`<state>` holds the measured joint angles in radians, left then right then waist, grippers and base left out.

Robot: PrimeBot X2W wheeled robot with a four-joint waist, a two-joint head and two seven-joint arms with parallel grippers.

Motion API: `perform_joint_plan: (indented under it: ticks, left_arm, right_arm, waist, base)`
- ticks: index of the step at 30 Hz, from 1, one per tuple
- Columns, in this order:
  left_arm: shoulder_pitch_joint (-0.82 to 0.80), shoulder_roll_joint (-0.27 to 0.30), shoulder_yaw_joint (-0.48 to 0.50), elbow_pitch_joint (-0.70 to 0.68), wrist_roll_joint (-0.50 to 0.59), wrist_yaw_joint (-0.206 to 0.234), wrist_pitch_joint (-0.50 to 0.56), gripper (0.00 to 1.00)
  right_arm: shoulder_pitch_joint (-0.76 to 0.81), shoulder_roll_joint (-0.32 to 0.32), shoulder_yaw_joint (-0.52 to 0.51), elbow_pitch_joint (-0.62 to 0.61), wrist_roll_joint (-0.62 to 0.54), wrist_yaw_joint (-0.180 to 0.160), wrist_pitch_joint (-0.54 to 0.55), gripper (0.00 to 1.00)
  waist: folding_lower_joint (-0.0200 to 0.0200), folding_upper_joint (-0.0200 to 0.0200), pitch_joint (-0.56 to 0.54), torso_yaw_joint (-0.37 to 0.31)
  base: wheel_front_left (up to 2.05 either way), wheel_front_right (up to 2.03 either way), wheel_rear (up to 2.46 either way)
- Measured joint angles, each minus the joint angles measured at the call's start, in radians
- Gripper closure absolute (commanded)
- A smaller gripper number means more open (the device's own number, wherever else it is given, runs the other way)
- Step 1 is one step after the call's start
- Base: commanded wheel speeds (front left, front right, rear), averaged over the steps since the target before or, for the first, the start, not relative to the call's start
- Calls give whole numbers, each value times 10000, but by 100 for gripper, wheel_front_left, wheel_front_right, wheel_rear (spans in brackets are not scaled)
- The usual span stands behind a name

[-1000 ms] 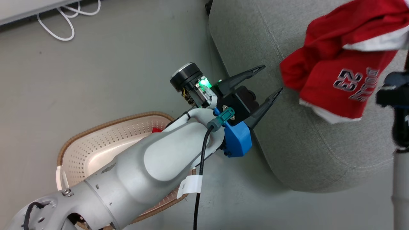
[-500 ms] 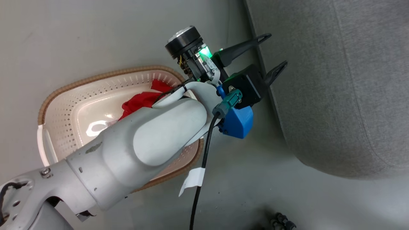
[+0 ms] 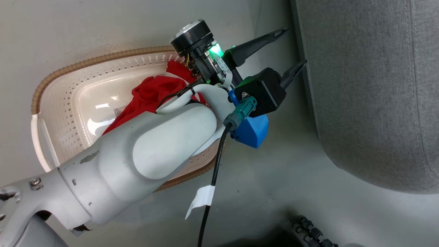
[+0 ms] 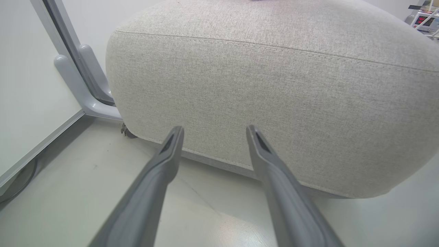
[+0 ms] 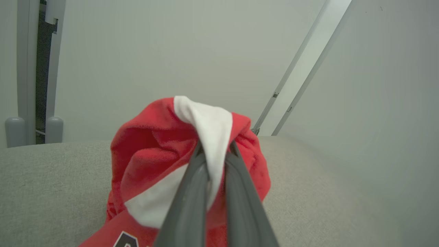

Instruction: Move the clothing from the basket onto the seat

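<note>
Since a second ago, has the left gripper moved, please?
Yes. The left gripper has drawn back from the seat toward the basket: its fingers overlapped the seat before and now just reach its edge.

We see a smooth grey floor with soft glare. In the left wrist view, a white wall stands at nine o'clock and a grey frame at ten. In the right wrist view, a pale rail slants at two.

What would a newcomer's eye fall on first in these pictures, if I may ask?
The red, white-striped garment pinched in the right gripper, jaws shut, over the grey seat. Then the second red garment lying in the cream basket, near the left gripper, jaws open.
</note>
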<state>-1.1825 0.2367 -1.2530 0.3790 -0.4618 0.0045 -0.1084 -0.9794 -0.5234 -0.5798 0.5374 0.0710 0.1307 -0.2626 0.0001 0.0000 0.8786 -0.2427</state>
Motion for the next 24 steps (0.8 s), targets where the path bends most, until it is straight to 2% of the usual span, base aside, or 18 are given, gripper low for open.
perform_joint_plan:
  ticks: [6, 14, 15, 16, 24]
  left_arm:
    - [-2, 63, -4, -198, -17, 79, 12, 0]
    - [-31, 33, -27, -259, -29, 111, -17, 0]
    - [-31, 13, -29, -257, -31, 115, -61, 0]
    - [-30, -8, -33, -242, -33, 123, -81, 0]
    - [351, -291, -46, 146, -278, 121, -648, 0]
  right_arm:
    - [604, 723, -33, 723, -159, 0, 0, 100]
    - [604, 836, 364, 1933, -4, 0, 0, 100]
    - [600, 836, 370, 1956, 19, 0, 0, 62]
    - [602, 848, 360, 1969, 50, 0, 0, 2]
    - [1902, 965, 464, 894, 270, 0, 0, 0]
  waist:
    - [0, 0, -26, -34]
    - [-1, 0, -162, 48]
    - [0, 0, -206, 56]
    - [-1, 0, -260, 61]
    - [-1, 0, -1075, 60]
  base:
    - [0, 0, 0]
    - [0, 0, 0]
    - [0, 0, 0]
    - [0, 0, 0]
    - [0, 0, 0]
